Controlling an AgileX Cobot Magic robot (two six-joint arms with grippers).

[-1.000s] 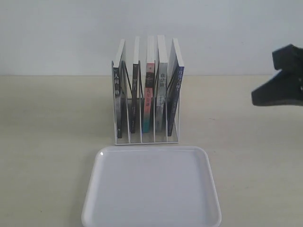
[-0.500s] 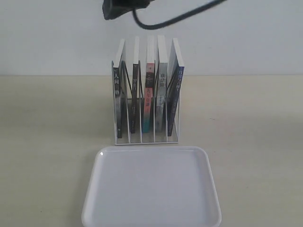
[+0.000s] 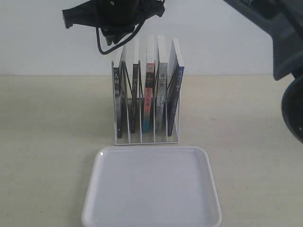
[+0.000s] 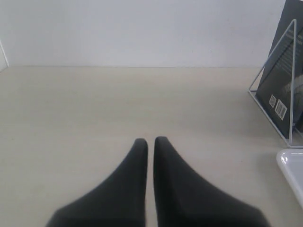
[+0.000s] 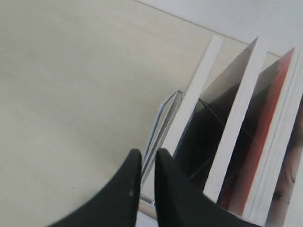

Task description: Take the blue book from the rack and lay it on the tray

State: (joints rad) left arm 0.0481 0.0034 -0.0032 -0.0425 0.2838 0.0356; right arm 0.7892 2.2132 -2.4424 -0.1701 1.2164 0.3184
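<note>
The blue book (image 3: 176,90) is kept in the rightmost slot of the rack (image 3: 147,139). The right gripper (image 5: 147,152) is held above the leftmost book (image 3: 118,94), well apart, jaws slightly parted, nothing gripped.

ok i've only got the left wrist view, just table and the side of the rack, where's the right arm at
observer: The right gripper hangs above the rack, over its left end as the exterior view shows it.
operator: and which slot is the blue book in
observer: The blue book stands upright in the rightmost slot, at the opposite end from that gripper.
</note>
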